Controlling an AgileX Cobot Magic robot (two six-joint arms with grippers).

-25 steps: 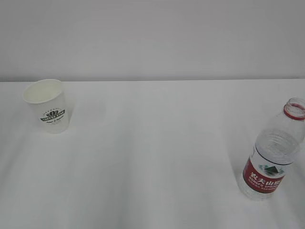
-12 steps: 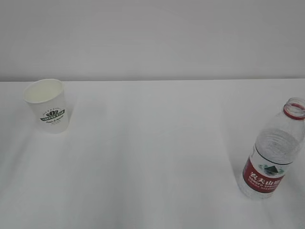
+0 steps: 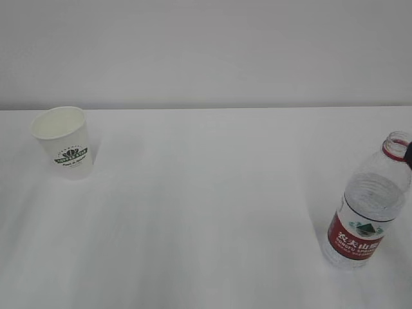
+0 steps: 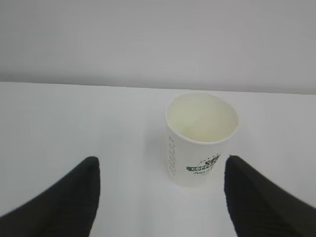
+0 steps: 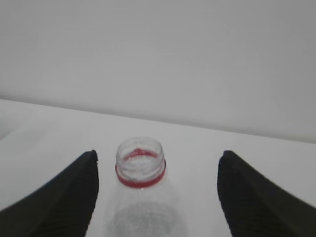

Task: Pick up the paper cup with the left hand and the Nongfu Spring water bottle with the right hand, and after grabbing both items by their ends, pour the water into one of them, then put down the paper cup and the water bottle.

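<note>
The white paper cup (image 3: 64, 143) with a dark green logo stands upright at the far left of the table. In the left wrist view the paper cup (image 4: 200, 140) is empty and lies just ahead of my left gripper (image 4: 161, 160), right of centre, near the right finger (image 4: 256, 197). That gripper is open and holds nothing. The Nongfu Spring water bottle (image 3: 364, 212) stands upright at the right, uncapped, with a red neck ring and red label. Its mouth (image 5: 140, 160) sits between the wide-open fingers of my right gripper (image 5: 158, 154), nearer the left finger and untouched. I cannot make out the water.
The white table (image 3: 206, 212) runs back to a plain pale wall (image 3: 206, 51). A dark fingertip (image 3: 409, 156) of my right gripper shows at the right edge of the exterior view, beside the bottle's neck.
A dark fingertip of the right gripper has come into the exterior view's right edge by the bottle's neck. Cup and bottle have not moved.
</note>
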